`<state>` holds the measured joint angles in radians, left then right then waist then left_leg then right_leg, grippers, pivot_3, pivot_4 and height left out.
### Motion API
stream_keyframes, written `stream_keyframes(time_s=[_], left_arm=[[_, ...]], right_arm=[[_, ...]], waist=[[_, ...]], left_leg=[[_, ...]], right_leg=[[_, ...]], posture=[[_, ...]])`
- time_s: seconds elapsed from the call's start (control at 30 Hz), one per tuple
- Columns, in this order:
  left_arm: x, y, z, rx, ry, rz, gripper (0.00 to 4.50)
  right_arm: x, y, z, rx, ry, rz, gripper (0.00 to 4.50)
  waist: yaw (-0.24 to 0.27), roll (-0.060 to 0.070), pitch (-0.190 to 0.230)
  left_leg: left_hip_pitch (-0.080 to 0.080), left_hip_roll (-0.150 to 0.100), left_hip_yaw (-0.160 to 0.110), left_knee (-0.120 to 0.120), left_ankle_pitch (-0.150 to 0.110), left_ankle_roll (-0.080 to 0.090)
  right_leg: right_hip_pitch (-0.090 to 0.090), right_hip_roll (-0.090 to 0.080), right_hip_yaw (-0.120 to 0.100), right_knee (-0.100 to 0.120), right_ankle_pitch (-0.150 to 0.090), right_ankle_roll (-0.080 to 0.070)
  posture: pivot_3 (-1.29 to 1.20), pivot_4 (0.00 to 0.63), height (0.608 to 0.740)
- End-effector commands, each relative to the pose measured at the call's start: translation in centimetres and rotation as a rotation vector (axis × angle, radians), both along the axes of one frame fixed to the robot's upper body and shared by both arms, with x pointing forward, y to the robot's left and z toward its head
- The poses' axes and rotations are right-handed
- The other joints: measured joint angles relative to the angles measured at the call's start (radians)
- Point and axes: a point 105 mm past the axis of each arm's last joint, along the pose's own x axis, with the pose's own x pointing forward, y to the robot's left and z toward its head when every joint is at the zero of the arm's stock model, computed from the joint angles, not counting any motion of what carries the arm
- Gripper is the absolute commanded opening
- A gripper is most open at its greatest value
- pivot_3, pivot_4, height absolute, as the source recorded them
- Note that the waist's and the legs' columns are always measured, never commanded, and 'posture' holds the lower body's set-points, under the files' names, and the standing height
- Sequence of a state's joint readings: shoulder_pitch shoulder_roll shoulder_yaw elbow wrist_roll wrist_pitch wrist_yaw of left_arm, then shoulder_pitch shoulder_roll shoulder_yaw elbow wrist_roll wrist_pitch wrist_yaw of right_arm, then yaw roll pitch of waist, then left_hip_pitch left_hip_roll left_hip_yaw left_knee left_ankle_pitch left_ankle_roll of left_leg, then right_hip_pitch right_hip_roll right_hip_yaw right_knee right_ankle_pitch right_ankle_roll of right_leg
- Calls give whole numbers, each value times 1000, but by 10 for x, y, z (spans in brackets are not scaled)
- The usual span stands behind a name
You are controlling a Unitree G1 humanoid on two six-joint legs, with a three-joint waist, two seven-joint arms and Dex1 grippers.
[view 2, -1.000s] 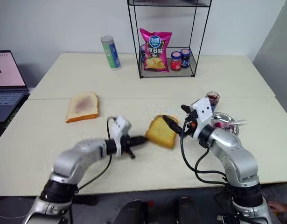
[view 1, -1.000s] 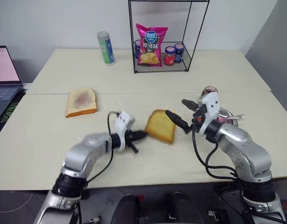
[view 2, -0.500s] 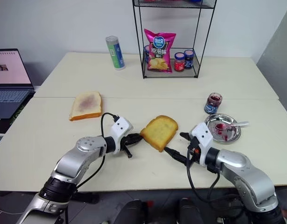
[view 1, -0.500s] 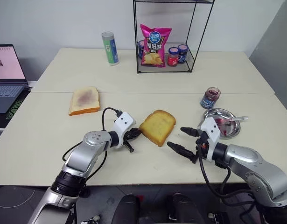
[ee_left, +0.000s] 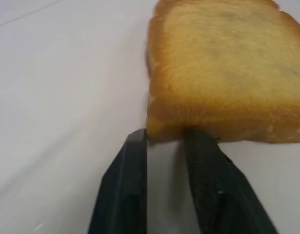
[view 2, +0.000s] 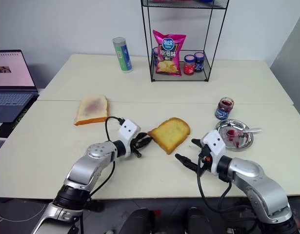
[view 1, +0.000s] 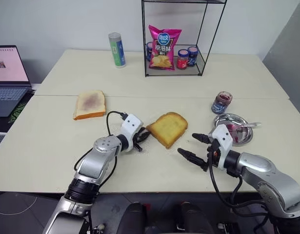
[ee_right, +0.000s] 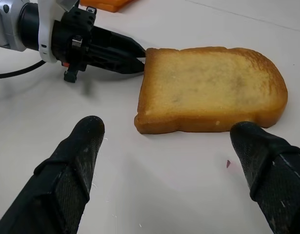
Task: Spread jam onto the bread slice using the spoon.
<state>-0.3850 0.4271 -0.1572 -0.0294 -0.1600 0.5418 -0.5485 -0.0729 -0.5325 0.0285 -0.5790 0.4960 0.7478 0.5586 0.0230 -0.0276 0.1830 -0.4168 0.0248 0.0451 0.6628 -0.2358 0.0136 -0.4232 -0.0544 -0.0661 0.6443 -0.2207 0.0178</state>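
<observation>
While lying flat near the middle of the table [view 1: 52,146], the bread slice [view 1: 168,128] is sitting between both arms in the left eye view. Left gripper [view 1: 146,137] is reaching to its left crust edge, fingertips right at the crust, fingers a little apart, nothing clamped. Right gripper [view 1: 192,147] is hovering just off the slice's near right side, fingers spread wide, holding nothing. A small glass jar of jam [view 1: 221,102] is standing to the right, well apart from the slice. Just in front of it a steel dish [view 1: 233,135] is carrying a jam smear and the spoon [view 1: 248,126], handle sticking out over the dish's right rim. Second, paler slice [view 1: 90,104] with a purplish stain is lying further left. At the back a wire rack [view 1: 175,39] is holding a chip bag [view 1: 164,47] and lidded jars [view 1: 187,57]; a tube can [view 1: 117,49] is standing left of it, a laptop [view 1: 8,78] at the far left.

Right eye view is showing the same layout.

Left wrist view: two black fingers [ee_left: 125,190] are sitting with a narrow gap, their tips at the slice's crust edge, one tip looking like it is touching.

Right wrist view: own fingers [ee_right: 71,165] are standing wide apart on either side of the slice's near edge, not touching it; the left gripper is pointing at the slice's far corner.
</observation>
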Motion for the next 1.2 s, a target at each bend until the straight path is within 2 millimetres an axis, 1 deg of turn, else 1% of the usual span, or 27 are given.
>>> stream_keyframes(time_s=[0.03,0.07,0.13,0.2,0.23,0.3,0.33,0.37,0.43,0.5,0.53,0.57,0.63,0.7,0.8,0.87,1.0,1.1,1.2], left_arm=[[2,9,24,-41,-55,-5,2368],[-2,11,27,-44,-46,-29,2520],[-14,13,29,-29,-22,-101,2962],[-21,19,35,-3,-16,-146,3347],[-22,21,43,3,-33,-171,3570],[-24,20,56,-3,-61,-209,3986],[-24,17,63,-22,-76,-231,4216],[-25,14,67,-37,-83,-245,4414],[-30,1,80,-72,-112,-319,4485],[-41,-21,95,-96,-140,-453,4485],[-47,-32,98,-97,-144,-518,4485],[-50,-41,98,-88,-141,-569,4485],[-55,-53,93,-51,-138,-633,4485],[-59,-63,87,-13,-140,-691,4485],[-55,-79,89,-18,-172,-720,4485],[-50,-85,94,-28,-197,-716,4485],[-47,-86,95,-37,-203,-710,4485],[-48,-83,94,-38,-203,-692,4485],[-51,-80,91,-35,-197,-678,4485]], right_arm=[[6,-11,14,66,-44,-65,4500],[9,-18,18,93,-47,-96,4500],[14,-33,26,156,-50,-169,4500],[20,-52,32,239,-43,-255,4500],[23,-72,37,306,-46,-341,4500],[25,-98,42,392,-50,-457,4500],[25,-109,44,426,-54,-511,4500],[25,-115,45,443,-54,-540,4500],[23,-132,47,501,-57,-625,4500],[18,-166,46,629,-66,-791,4500],[16,-183,41,670,-61,-882,4500],[15,-194,35,705,-46,-942,4500],[15,-205,26,744,-13,-1011,4500],[18,-210,20,794,20,-1028,4500],[30,-214,11,854,73,-1010,4500],[39,-218,3,853,93,-1013,4500],[59,-221,-4,897,124,-988,4500],[70,-220,-6,907,136,-972,4500],[77,-220,-11,882,150,-967,4500]], waist=[[0,0,0],[0,0,0],[0,0,0],[0,0,0],[0,0,0],[2,0,0],[4,0,0],[4,0,0],[2,0,0],[2,0,0],[3,0,0],[3,0,0],[1,1,0],[-4,3,-1],[-18,3,-1],[-21,3,-1],[-22,4,-1],[-25,5,-1],[-24,5,-1]], left_leg=[[0,0,0,0,0,0],[0,0,0,0,0,0],[0,0,0,0,0,0],[0,0,1,0,0,0],[0,0,1,0,0,0],[0,0,1,0,0,0],[0,0,1,0,0,0],[0,0,1,0,0,0],[0,0,2,0,0,0],[0,0,2,0,0,0],[0,0,2,0,0,0],[0,0,2,0,0,0],[0,-1,3,0,0,0],[1,-2,5,0,0,0],[2,-1,7,-1,0,0],[2,-1,7,0,0,0],[2,-1,8,-1,0,1],[2,0,9,-1,0,1],[2,0,9,-1,0,1]], right_leg=[[0,0,0,0,0,0],[0,0,0,0,0,0],[0,0,0,0,0,0],[0,0,0,0,0,0],[0,0,1,0,0,0],[0,0,0,0,0,-1],[0,0,0,0,-2,-3],[0,0,1,0,-2,-4],[0,-1,1,0,-2,-4],[0,0,2,0,-1,-3],[0,0,2,0,-1,-2],[0,0,2,0,0,0],[1,1,3,0,0,0],[1,2,4,0,0,0],[0,3,7,1,1,1],[0,4,7,1,1,1],[0,5,8,1,1,1],[-1,6,10,0,1,2],[-1,6,10,1,1,2]], posture=[[0,150,740],[0,150,740],[0,150,740],[0,150,740],[0,150,740],[0,150,740],[0,150,740],[0,150,740],[0,150,740],[0,150,740],[0,150,740],[0,150,740],[0,150,740],[0,150,740],[0,150,740],[0,150,740],[0,150,740],[0,150,740],[0,150,740]])
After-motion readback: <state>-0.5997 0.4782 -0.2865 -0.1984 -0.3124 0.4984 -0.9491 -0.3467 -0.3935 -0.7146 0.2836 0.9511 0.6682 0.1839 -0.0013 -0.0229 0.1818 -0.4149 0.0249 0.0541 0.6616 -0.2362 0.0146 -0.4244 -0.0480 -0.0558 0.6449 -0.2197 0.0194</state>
